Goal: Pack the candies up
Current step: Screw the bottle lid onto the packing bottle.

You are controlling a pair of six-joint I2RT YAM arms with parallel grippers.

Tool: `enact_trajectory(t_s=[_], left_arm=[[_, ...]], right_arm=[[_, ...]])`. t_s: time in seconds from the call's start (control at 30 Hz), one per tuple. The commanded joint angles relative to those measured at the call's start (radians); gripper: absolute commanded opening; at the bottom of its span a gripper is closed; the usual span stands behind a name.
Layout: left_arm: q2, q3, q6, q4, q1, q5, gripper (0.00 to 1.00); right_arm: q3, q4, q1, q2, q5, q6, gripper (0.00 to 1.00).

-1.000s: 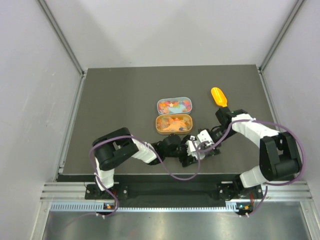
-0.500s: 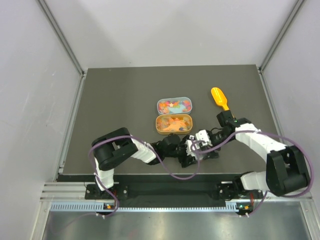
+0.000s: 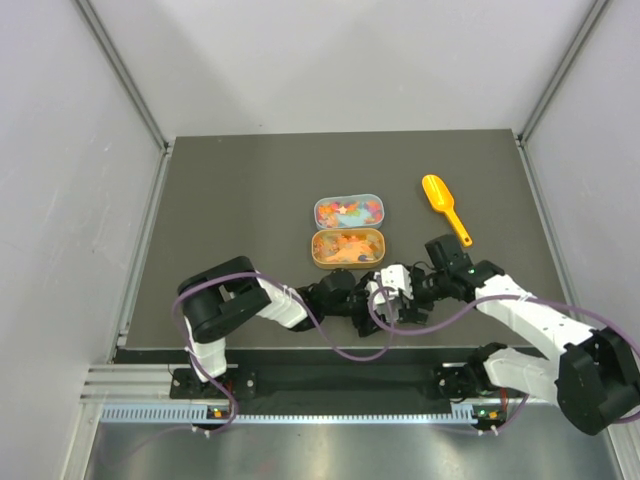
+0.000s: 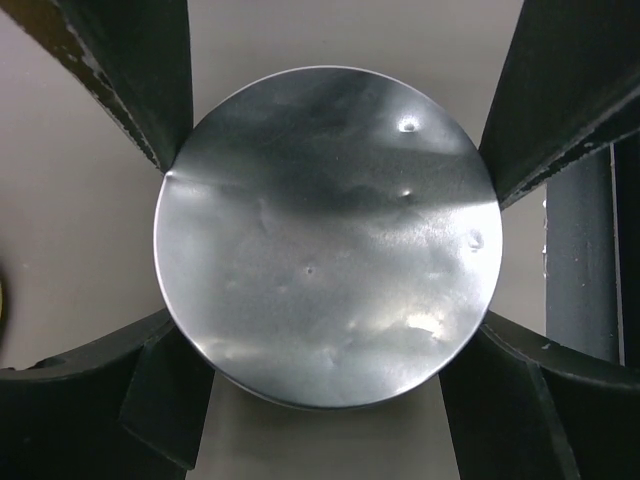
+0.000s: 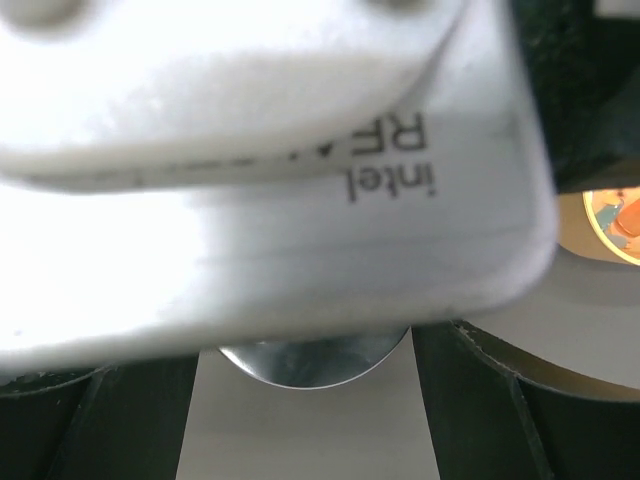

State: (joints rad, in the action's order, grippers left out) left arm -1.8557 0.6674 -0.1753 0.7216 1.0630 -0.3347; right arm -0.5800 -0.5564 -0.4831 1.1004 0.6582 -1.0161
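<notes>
Table [image 3: 230, 200]: dark grey surface between pale walls, seen from above; the arm bases sit along its near edge.
Right arm [image 3: 530, 315]: white and black, reaching from the near right corner in towards the middle of the near edge.
Left arm [image 3: 225, 305]: white and black, lying low along the near edge from the left and meeting the right arm.
Far tin [image 3: 372, 200]: open rounded tin near the table's centre, long axis parallel to the near edge.
Near tin [image 3: 380, 243]: open matching tin touching the far tin on its near side, same axis, with an orange look inside.
Orange scoop [image 3: 445, 207]: lies alone towards the right edge, bowl to the far side, handle angled to the near right.
Left gripper [image 4: 328, 190]: fingers pinching a round metal disc [image 4: 325, 300] by its rim.
Right gripper [image 5: 305, 400]: fingers stand apart on either side of the same disc. A white camera housing [image 5: 250, 170] hides their tips, so contact cannot be told.
Candies [image 3: 348, 209]: tiny mixed-colour sweets filling the far tin; more appear to lie in the near tin.
Key relation: the candies lie just beyond both grippers, towards the far edge and slightly left. The left gripper seems a shade nearer.
</notes>
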Motion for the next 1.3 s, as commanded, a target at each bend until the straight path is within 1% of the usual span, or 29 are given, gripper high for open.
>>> enact_trajectory(t_s=[0.0,0.07,0.1,0.17,0.2,0.33,0.43,0.47,0.53,0.57,0.67,0.7,0.77,0.87,1.07,1.23,1.27], left_arm=[[-0.053,-0.054,-0.043,-0.226,0.002,0.071,0.36],[-0.048,-0.057,-0.05,-0.22,0.002,0.072,0.36],[-0.046,-0.061,-0.052,-0.217,0.002,0.075,0.36],[-0.045,-0.066,-0.053,-0.209,0.002,0.077,0.36],[-0.045,-0.066,-0.055,-0.208,0.002,0.079,0.36],[-0.05,-0.069,-0.052,-0.214,0.002,0.079,0.36],[-0.057,-0.065,-0.052,-0.22,0.003,0.089,0.36],[-0.059,-0.058,-0.053,-0.223,0.003,0.092,0.36],[-0.069,-0.058,-0.055,-0.228,0.002,0.091,0.36],[-0.072,-0.054,-0.053,-0.231,0.003,0.091,0.36],[-0.082,-0.049,-0.052,-0.232,0.002,0.091,0.36],[-0.088,-0.048,-0.05,-0.232,0.003,0.094,0.36],[-0.091,-0.045,-0.049,-0.234,0.003,0.095,0.36],[-0.092,-0.042,-0.05,-0.241,0.0,0.1,0.36],[-0.105,-0.035,-0.05,-0.244,0.002,0.102,0.36],[-0.114,-0.031,-0.05,-0.248,0.0,0.105,0.36],[-0.117,-0.029,-0.05,-0.248,0.0,0.106,0.36]], right_arm=[[0.037,0.04,-0.055,0.041,-0.054,0.1,0.74],[0.023,0.017,-0.058,0.042,-0.052,0.087,0.77],[0.02,-0.009,-0.058,0.036,-0.036,0.065,0.82],[0.022,-0.04,-0.06,0.026,-0.011,0.024,0.91],[0.023,-0.068,-0.058,0.012,-0.003,-0.027,0.99],[0.037,-0.094,-0.049,-0.037,-0.006,-0.116,1.0],[0.019,-0.161,-0.019,-0.057,-0.014,-0.225,1.0],[0.011,-0.186,0.009,-0.054,-0.011,-0.26,1.0],[-0.029,-0.27,0.043,-0.024,0.016,-0.381,1.0],[-0.046,-0.333,0.078,0.016,0.032,-0.462,1.0],[-0.121,-0.384,0.115,0.09,0.05,-0.53,1.0],[-0.156,-0.407,0.124,0.142,0.052,-0.579,1.0],[-0.188,-0.416,0.153,0.188,0.05,-0.617,1.0],[-0.26,-0.476,0.196,0.289,0.05,-0.741,1.0],[-0.374,-0.566,0.251,0.366,0.043,-0.861,1.0],[-0.438,-0.665,0.262,0.394,0.08,-0.955,1.0],[-0.443,-0.701,0.259,0.4,0.086,-0.995,1.0]])
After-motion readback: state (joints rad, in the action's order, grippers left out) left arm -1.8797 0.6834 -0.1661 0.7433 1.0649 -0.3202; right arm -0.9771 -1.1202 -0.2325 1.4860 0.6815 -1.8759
